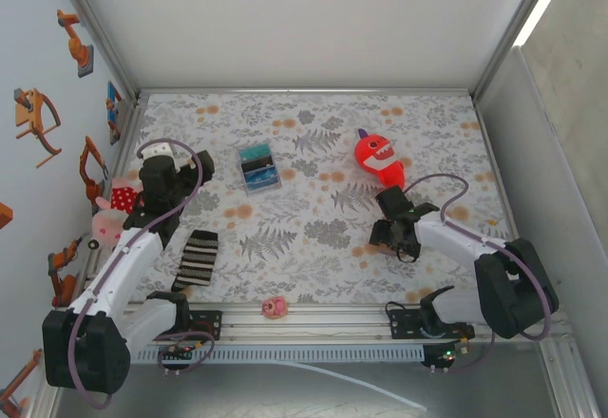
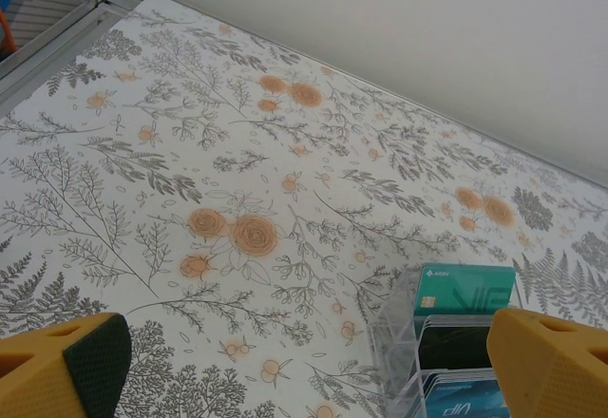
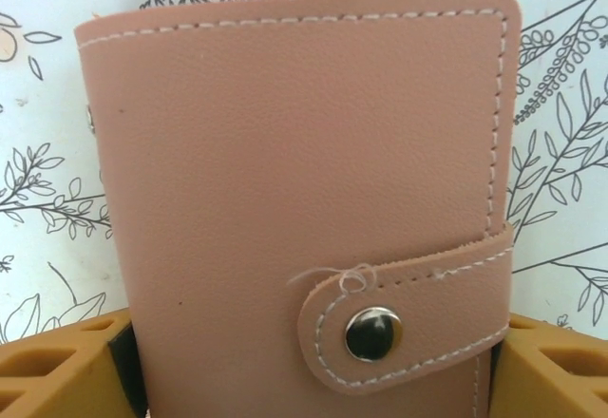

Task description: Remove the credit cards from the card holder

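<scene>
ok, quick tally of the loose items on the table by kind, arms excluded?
Tan-pink stitched leather card holder with snap tab: 1
Clear plastic stand of cards: 1
Plush toys, a red monster and a pink one with red polka dots: 2
Black-and-white striped sock: 1
Small pink figure: 1
Total: 6

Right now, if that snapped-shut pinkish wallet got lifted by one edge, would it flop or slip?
Probably fairly stiff: the card holder lies closed, its snap tab fastened, so it should not flop open. Its grained, stitched face looks grippy rather than slick. Being flat, it is unlikely to roll.
</scene>
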